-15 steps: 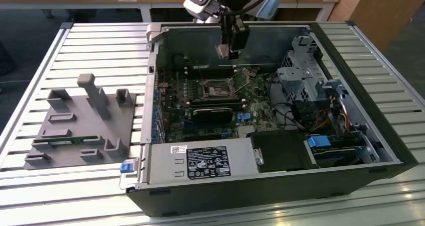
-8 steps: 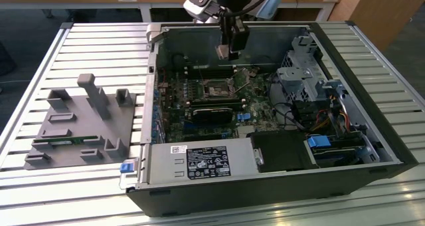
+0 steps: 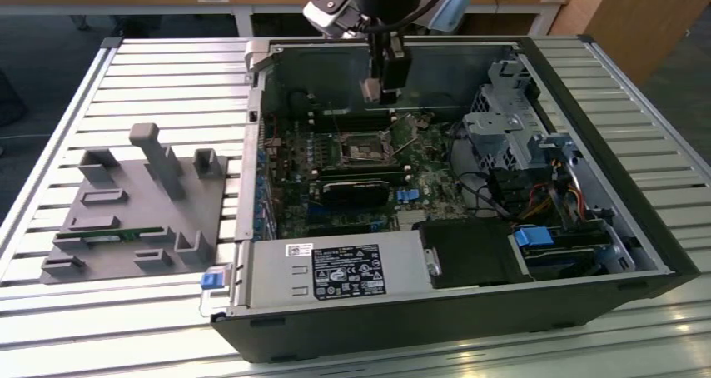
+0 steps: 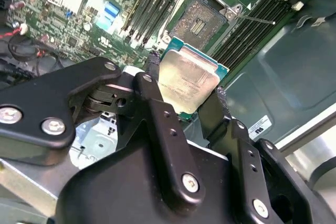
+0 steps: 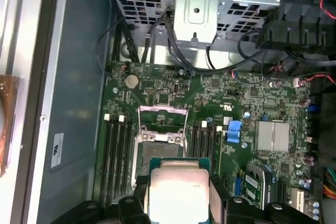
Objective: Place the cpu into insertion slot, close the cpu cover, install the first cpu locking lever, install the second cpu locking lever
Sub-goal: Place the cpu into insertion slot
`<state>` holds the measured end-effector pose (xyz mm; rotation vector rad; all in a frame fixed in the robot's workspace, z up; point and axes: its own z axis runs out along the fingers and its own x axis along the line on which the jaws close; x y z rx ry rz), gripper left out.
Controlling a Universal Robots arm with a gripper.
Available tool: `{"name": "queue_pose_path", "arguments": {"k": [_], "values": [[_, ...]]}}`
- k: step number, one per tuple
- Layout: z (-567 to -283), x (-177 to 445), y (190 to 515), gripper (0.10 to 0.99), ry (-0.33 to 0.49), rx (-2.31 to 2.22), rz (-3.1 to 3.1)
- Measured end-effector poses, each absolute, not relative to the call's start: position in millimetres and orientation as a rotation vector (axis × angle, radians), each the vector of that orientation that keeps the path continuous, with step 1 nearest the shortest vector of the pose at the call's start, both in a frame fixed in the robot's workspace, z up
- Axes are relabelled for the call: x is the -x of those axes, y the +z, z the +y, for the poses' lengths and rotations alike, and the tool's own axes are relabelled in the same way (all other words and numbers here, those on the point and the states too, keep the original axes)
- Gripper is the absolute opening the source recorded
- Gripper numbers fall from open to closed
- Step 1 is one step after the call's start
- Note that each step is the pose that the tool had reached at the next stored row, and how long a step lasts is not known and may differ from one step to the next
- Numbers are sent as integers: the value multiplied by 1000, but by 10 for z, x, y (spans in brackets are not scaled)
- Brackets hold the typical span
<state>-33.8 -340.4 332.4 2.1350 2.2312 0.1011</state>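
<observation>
"What is the gripper [image 4: 186, 81] holding?"

"The cpu [image 4: 191, 74]. Its two black fingers [image 4: 152, 69] squeeze the chip by its edges."

"Where is it?"

"Up in the air near the insertion slot [image 4: 202, 19], not in it. The slot is bare inside."

"And the cpu cover [image 5: 162, 115]?"

"Standing open at one edge of the slot, I think; it's hard to see."

The cpu [image 4: 190, 76], a flat square chip with a dull silver top and green edge, sits tilted, clamped between the fingers of the gripper [image 4: 185, 85]. The insertion slot [image 4: 202, 18] lies empty just beyond the fingertips. The cpu cover [image 5: 161, 115] is flipped open on the slot's far side.
</observation>
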Motion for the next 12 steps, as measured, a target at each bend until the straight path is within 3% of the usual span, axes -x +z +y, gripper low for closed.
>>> {"name": "queue_pose_path", "arguments": {"k": [12], "values": [[-3395, 345, 3148, 541, 100, -2150, 2216]]}}
